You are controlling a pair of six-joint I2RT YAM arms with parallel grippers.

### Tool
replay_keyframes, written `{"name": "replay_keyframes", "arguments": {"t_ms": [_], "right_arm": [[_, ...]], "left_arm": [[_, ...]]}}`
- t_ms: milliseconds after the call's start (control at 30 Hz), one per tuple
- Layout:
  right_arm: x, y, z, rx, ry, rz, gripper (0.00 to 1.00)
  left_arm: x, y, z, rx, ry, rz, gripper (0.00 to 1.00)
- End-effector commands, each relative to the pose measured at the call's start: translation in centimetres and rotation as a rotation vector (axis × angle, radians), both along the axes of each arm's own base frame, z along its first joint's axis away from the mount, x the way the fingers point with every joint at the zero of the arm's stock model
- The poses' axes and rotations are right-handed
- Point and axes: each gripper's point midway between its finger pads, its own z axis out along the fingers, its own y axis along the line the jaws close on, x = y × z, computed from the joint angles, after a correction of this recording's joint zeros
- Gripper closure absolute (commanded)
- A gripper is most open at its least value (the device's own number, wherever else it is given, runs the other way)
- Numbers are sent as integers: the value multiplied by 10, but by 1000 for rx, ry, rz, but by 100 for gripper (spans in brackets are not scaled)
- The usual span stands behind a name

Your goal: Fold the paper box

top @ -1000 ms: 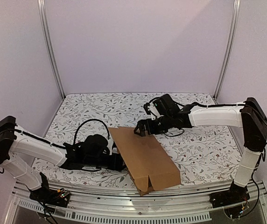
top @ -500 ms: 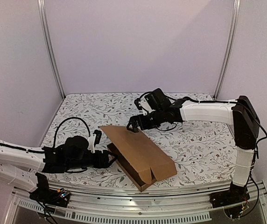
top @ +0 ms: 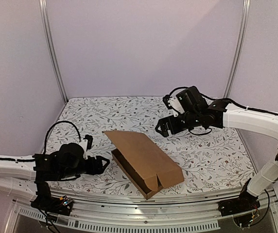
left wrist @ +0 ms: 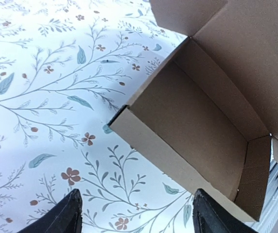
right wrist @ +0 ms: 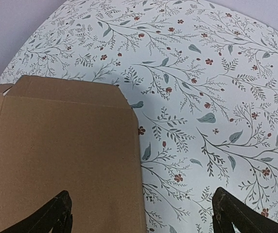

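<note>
paper box (top: 146, 162) near front edge of table (top: 212, 155), lid propped half up, tray mouth facing left. step probably lid closing: press flat on lid centre, brace tray wall against sliding, guide front flap inside wall.

left gripper (top: 101, 165) low, beside tray mouth, apart from it; fingers (left wrist: 68, 216) spread, empty. right gripper (top: 162, 128) hovers beyond lid's far corner, arm stretched leftward; fingers (right wrist: 54, 216) wide apart, empty.

top: fixed, high behind the arm bases (top: 236, 206), facing down and forward, far, whole surface (top: 212, 160) in frame | left wrist: close, aimed down past left claw (left wrist: 136, 206) into the box (left wrist: 192, 121) | right wrist: close, aimed down past right claw (right wrist: 143, 201) at the box's upper face | shared: box, surface in all three
</note>
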Motion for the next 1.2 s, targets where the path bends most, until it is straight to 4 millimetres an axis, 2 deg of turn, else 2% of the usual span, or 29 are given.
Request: {"name": "replay_keyframes", "arguments": {"t_ms": [0, 200, 300, 433, 567, 667, 900, 1167], "right_arm": [[-23, -46, -28, -113, 47, -77, 1], [-60, -79, -57, -98, 150, -132, 1], [-78, -94, -78, -110, 215, -167, 1], [-97, -107, -95, -86, 273, -196, 1], [-117, -106, -113, -37, 368, -185, 1], [-128, -110, -128, -14, 411, -198, 1], [-146, -114, -149, 19, 496, -209, 2], [-155, -106, -157, 68, 549, -194, 3]], "left_arm": [[11, 19, -14, 86, 3, 27, 26], [35, 19, -11, 33, 11, 34, 31], [50, 19, -8, -24, 18, 44, 39], [69, 19, -11, -78, 47, 50, 52], [82, 5, -16, -158, 101, 7, 76], [90, -4, -19, -205, 113, -9, 86], [100, -16, -30, -215, 142, -32, 94], [102, -24, -43, -229, 173, -55, 99]]}}
